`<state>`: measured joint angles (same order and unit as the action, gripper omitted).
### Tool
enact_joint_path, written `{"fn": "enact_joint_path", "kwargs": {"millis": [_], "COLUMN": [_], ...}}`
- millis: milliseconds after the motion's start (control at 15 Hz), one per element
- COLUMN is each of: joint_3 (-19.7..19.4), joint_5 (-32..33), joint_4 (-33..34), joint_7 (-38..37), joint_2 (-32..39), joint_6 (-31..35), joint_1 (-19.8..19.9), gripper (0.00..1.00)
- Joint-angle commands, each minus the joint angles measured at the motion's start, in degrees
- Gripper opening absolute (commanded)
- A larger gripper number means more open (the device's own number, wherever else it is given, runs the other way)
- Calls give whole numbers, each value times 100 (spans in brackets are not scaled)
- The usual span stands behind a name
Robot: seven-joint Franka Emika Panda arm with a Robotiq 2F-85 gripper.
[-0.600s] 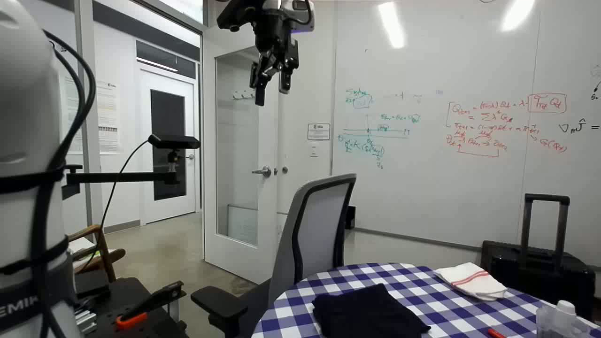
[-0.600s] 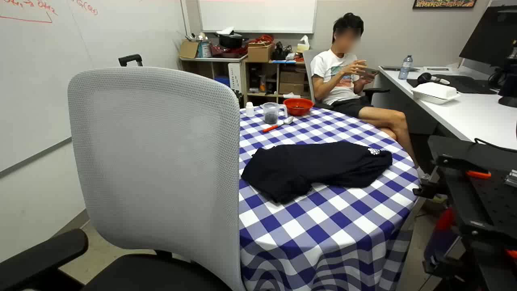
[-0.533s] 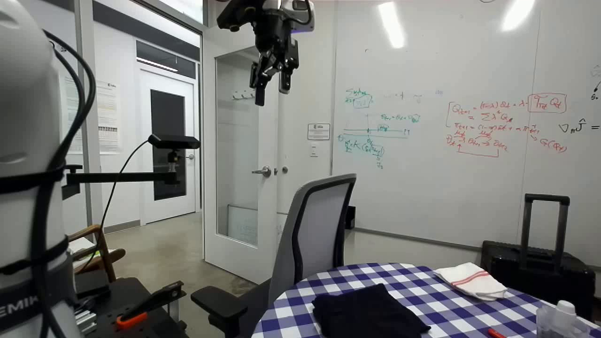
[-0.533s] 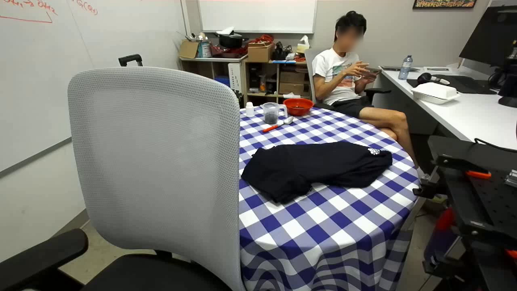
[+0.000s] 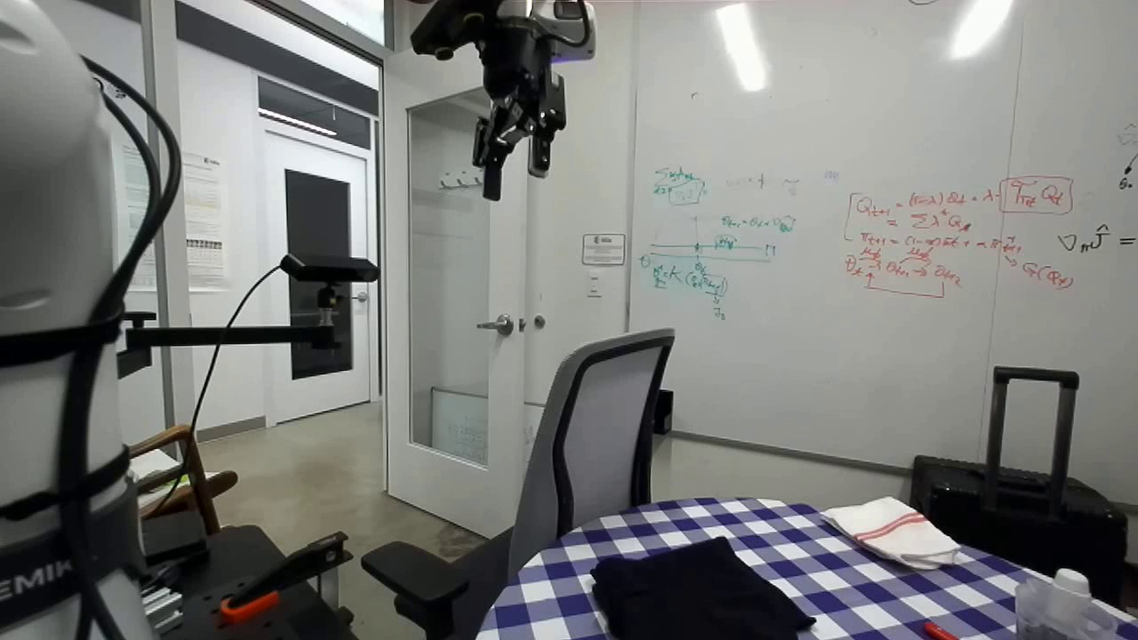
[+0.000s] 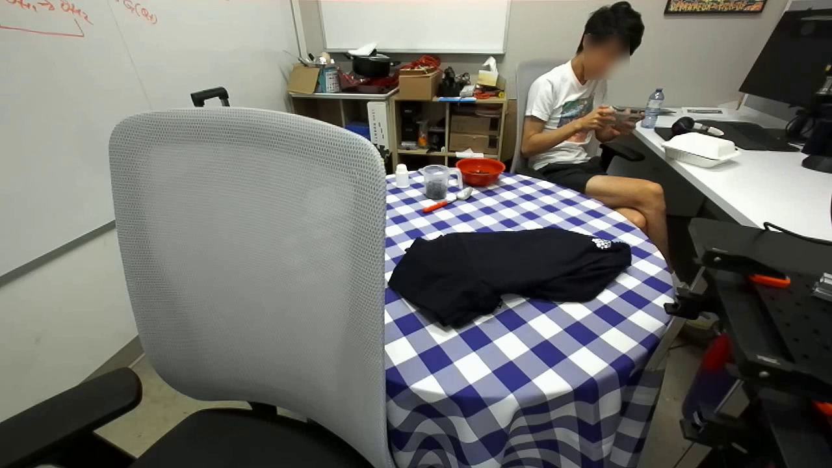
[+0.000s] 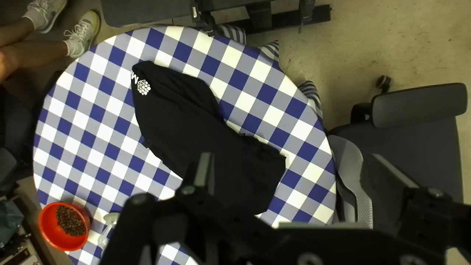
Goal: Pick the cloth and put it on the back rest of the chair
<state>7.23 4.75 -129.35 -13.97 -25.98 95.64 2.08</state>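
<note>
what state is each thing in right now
end effector, open, nothing gripped
dark cloth, lying rumpled on the table
chair, upright
white towel, folded
red bowl, part filled
measuring cup, part filled
spoon, lying flat
food container, shut
glass-panelled door, open
suitcase handle, pulled up

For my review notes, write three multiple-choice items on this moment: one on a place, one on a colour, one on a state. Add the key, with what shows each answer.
1. Where does the black cloth lie?
A. Over the chair back
B. On the checked tablecloth
C. On the floor

2. What colour is the bowl?
A. Green
B. White
C. Red

3. How does the gripper stand?
A. Open, holding nothing
B. Shut on the black cloth
C. Shut on the bowl

Key:
1 B: both exterior views show it lying on the checks.
2 C: it shows red in the wrist view too.
3 A: in an exterior view its fingers stand apart, with nothing held between them.
</note>
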Motion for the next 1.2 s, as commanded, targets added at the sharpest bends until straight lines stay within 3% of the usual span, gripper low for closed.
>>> {"fn": "enact_joint_path", "kwargs": {"millis": [0, 333, 667, 1133], "joint_3": [-74, -68, 53, 294], "joint_5": [29, 46, 103, 1080], "joint_4": [14, 27, 37, -188], "joint_7": [-28, -37, -287, -430], "joint_2": [9, 32, 370, 1532], "joint_6": [-17, 4, 818, 1814], "joint_1": [-89, -91, -126, -254], "gripper": [100, 100, 100, 100]}}
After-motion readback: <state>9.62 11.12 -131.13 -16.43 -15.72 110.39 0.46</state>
